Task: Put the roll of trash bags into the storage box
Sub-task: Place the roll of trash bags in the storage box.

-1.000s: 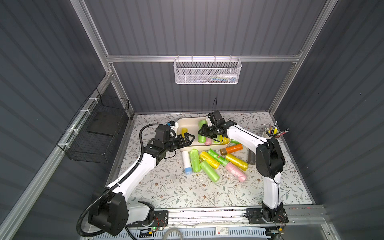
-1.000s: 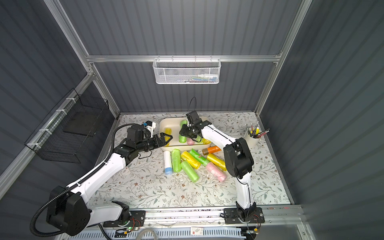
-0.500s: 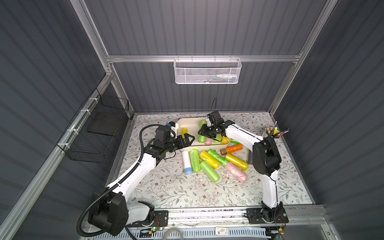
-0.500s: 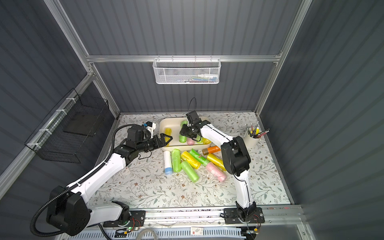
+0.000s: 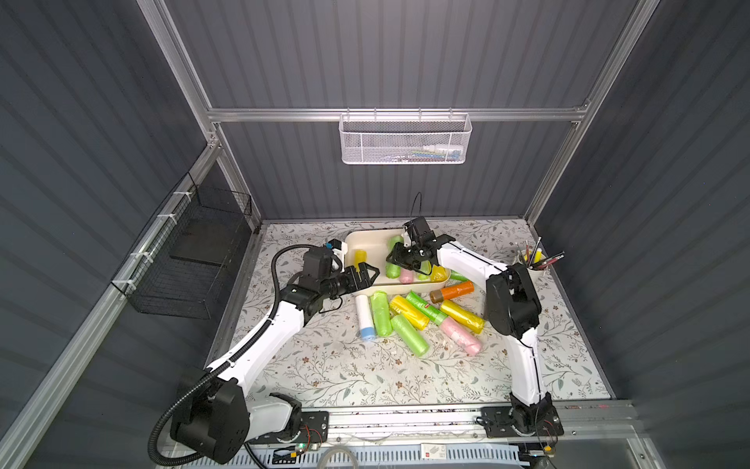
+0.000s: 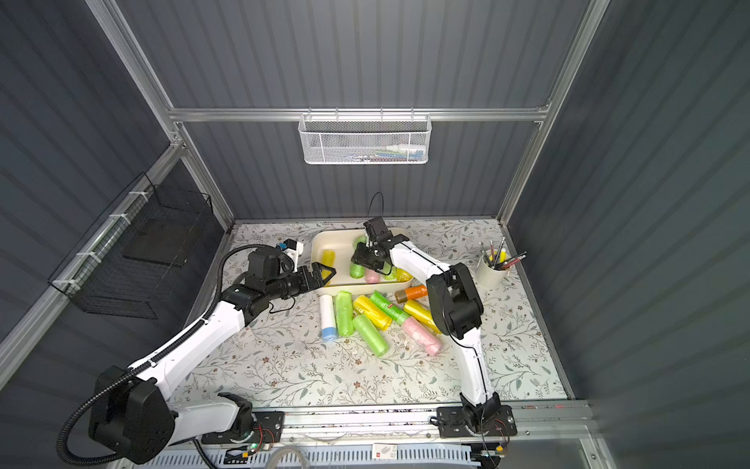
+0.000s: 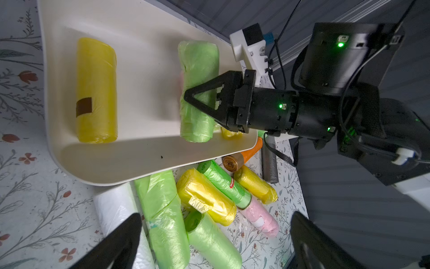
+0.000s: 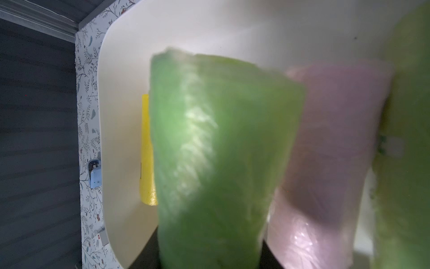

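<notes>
Jaws of right gripper (image 5: 395, 260) clamped on light-green trash bag roll (image 7: 197, 65) inside the storage box (image 7: 144, 46), beside a pink roll (image 8: 332, 130); left gripper (image 5: 371, 274) jaws spread wide, empty, at box's near rim. Right wrist view blurred, roll's end cut off; whether it touches floor unclear.

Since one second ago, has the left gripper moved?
No. The left gripper still hangs open at the near left corner of the box, in the same spot as before.

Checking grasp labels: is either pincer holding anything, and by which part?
The right pincer is shut across the middle of a light-green plastic trash-bag roll in the cream-white plastic storage box. The left pincer is open and empty.
</notes>
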Controlling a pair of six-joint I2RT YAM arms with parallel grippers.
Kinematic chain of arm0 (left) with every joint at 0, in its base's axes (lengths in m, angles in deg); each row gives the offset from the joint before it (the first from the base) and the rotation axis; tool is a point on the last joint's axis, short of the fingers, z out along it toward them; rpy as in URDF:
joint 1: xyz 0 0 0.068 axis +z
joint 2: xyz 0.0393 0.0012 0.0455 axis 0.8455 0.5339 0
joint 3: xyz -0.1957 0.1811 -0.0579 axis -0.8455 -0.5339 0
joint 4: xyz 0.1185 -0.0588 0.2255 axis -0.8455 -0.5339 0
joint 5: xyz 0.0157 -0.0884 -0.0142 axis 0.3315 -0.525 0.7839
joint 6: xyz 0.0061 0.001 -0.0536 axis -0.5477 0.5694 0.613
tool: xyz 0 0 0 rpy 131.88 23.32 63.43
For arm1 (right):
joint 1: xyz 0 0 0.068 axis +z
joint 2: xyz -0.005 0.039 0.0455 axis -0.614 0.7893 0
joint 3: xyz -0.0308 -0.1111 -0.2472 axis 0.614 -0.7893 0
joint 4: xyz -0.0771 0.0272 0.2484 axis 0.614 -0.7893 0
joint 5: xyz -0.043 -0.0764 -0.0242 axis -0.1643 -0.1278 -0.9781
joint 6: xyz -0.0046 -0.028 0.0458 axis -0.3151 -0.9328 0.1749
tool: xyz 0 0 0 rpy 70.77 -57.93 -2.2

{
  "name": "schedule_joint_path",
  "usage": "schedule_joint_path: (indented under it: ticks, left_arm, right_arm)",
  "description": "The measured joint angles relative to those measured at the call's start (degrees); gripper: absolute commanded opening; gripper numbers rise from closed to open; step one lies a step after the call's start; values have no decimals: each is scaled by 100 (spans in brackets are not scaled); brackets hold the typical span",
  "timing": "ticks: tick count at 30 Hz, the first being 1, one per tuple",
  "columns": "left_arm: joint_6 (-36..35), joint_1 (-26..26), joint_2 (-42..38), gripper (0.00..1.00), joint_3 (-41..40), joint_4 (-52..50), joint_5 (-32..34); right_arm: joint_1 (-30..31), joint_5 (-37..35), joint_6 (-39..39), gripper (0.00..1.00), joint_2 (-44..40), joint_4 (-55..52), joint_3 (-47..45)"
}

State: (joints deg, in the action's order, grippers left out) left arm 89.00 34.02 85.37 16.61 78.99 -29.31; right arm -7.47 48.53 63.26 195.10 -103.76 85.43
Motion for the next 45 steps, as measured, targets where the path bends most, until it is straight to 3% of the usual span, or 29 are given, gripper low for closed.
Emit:
schedule_joint_path:
  ticks: [34, 45]
  left_arm:
    - [2, 0, 4, 100, -35, -17, 0]
    - [0, 0, 7, 100, -39, -17, 0]
  right_arm:
    - [-125, -7, 57, 34, 813, -205, 831]
    - [-129, -195, -94, 39, 962, -470, 1156]
